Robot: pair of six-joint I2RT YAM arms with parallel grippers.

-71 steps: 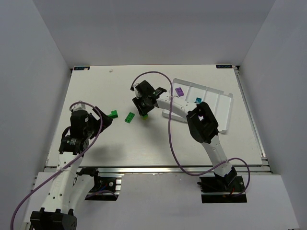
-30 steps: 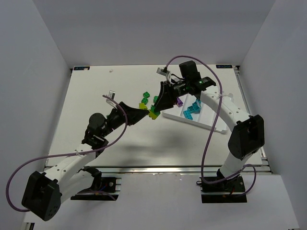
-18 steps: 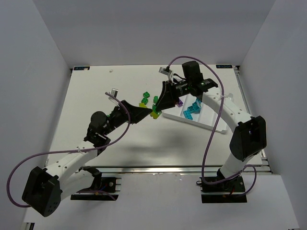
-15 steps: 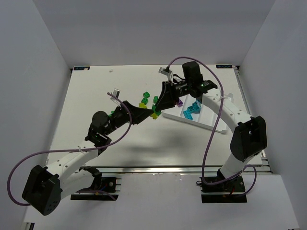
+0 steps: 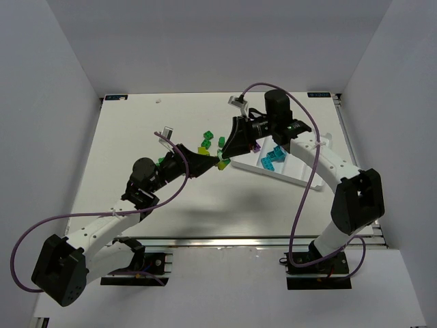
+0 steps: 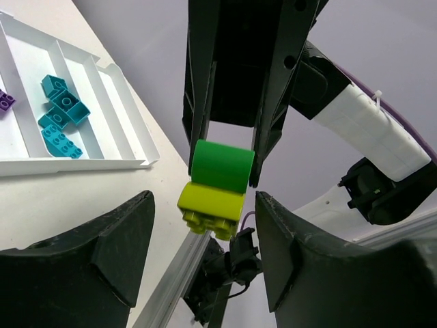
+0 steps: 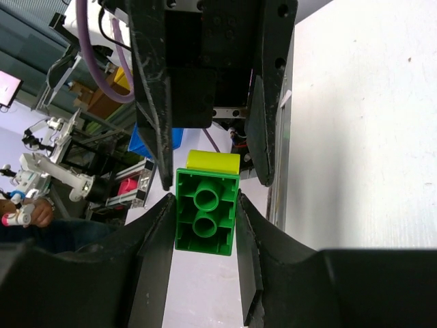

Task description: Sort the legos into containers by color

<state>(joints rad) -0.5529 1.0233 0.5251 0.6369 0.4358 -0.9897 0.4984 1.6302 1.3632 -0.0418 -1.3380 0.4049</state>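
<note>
My right gripper [image 5: 224, 157] is shut on a green brick [image 7: 206, 212] and holds it above the table's middle. A yellow-green brick [image 7: 213, 161] is stuck onto its far end. My left gripper [image 5: 214, 164] is open, its jaws on either side of the yellow-green brick [image 6: 212, 199] with a gap on each side. The left wrist view shows the green brick [image 6: 222, 167] between the right fingers [image 6: 198, 102]. The white tray [image 5: 311, 154] lies at the right, with several teal bricks [image 5: 273, 156] in its middle compartment and a purple brick [image 5: 256, 145] in the leftmost one.
Loose bricks lie on the table behind the grippers: green ones [image 5: 208, 134] [image 5: 220, 142] and a yellow-green one [image 5: 203, 147]. Another green brick [image 5: 161, 161] lies beside the left arm. White walls enclose the table on three sides.
In the oldest frame the arms were elsewhere and the tray held fewer bricks. Over the last second my left gripper has barely moved, staying beside the stacked bricks, and the right arm has shifted slightly.
</note>
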